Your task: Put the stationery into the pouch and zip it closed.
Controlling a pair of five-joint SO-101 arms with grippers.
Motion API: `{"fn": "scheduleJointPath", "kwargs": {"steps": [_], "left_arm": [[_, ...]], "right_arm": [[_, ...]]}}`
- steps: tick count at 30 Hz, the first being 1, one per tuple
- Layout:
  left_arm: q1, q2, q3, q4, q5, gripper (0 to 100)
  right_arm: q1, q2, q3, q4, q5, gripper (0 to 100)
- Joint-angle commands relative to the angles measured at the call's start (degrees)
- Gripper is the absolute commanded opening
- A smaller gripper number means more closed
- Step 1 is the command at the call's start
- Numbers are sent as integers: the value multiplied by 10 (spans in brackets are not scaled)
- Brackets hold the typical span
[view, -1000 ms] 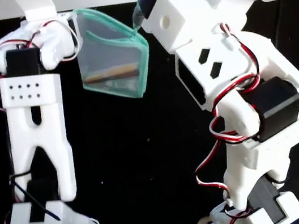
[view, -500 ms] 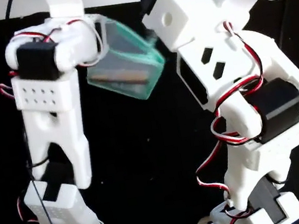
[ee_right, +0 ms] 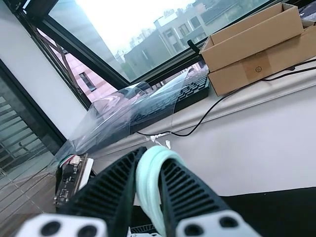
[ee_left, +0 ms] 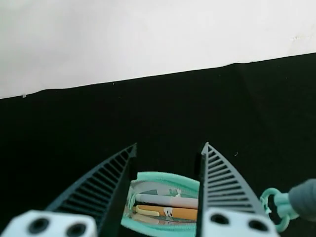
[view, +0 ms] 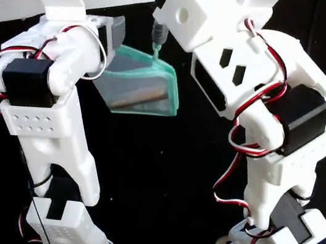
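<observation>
**Left arm.** The left gripper (ee_left: 169,148) has its fingers (ee_left: 106,180) set on either side of the pouch (view: 144,81) and open. In the high view this arm stands at the picture's left. The pouch hangs from the right gripper above the black counter (view: 160,179).

**Pouch.** The pouch is translucent green with a mint rim (ee_left: 163,178). In the left wrist view the mouth is open and faces the camera, and the zip is not closed. The pouch sits between the two arms, tilted, with one upper corner toward the right arm.

**Stationery.** The stationery (ee_left: 170,206) lies inside the pouch. A white pen (ee_left: 165,199) sits directly beside an orange pen (ee_left: 175,213), and both lie lengthwise along the opening. In the high view the contents appear through the pouch wall as a brown bar (view: 138,95) near the lower edge.

**Right arm.** The right gripper (ee_right: 152,154) has its fingers (ee_right: 113,187) pressed together on the zipper pull loop (ee_right: 150,195), a pale mint band that passes between them. In the high view the gripper tip meets the pouch at its upper corner (view: 158,38). In the left wrist view the loop (ee_left: 273,202) touches a grey fingertip (ee_left: 303,197).

**Surroundings.** A white wall (ee_left: 148,39) borders the counter. Behind the right gripper are a window (ee_right: 123,34), a keyboard (ee_right: 182,96) and two cardboard boxes (ee_right: 252,44) on a ledge.
</observation>
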Motion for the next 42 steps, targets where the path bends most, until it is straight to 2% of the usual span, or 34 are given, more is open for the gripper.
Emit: {"fn": "scheduleJointPath", "kwargs": {"steps": [1, 4, 7, 14, 18, 28, 35, 42], "left_arm": [[-22, -56, -3, 6, -3, 218], [-34, -128, 44, 6, -3, 217], [-30, -206, 153, 6, -3, 218], [49, -353, 391, 4, -2, 217], [45, -387, 487, -9, -2, 217], [-50, -393, 702, -183, -1, 206], [-52, -394, 784, -287, -3, 37], [-53, -391, 844, -399, -3, 20]], "right_arm": [[-2, -4, -23, -17, -5, 5], [-2, -4, -23, -17, -5, 5], [-2, -4, -23, -16, -5, 5], [-2, -4, -23, -16, -6, 5], [-2, -7, -23, -17, -6, 5], [-2, -5, -23, -17, -6, 5], [-2, -4, -23, -16, -4, 5], [-2, -5, -23, -13, -4, 5]]}}
